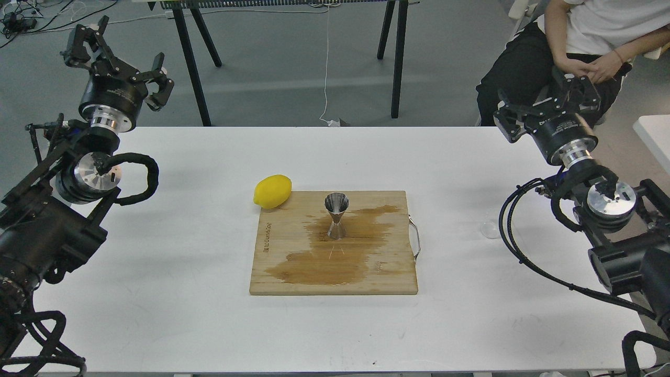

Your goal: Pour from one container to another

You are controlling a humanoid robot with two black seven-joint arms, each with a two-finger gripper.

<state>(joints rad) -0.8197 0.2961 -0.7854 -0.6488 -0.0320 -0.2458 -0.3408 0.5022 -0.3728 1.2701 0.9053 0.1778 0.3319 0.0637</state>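
Observation:
The steel jigger (336, 215) stands upright near the middle of the wooden board (293, 272), on a wet brown stain. A clear glass cup (490, 229) rests on the white table right of the board, faint and nearly see-through, partly behind my right arm's cable. My right gripper (547, 103) is raised far above and behind the cup, at the table's back right edge, open and empty. At the back left corner my left gripper (116, 53) is held high, open and empty.
A yellow lemon (272, 191) lies against the board's back left corner. The board has a metal handle (415, 239) on its right side. A seated person (581, 47) is behind the back right corner. Table legs (398, 57) stand beyond the far edge.

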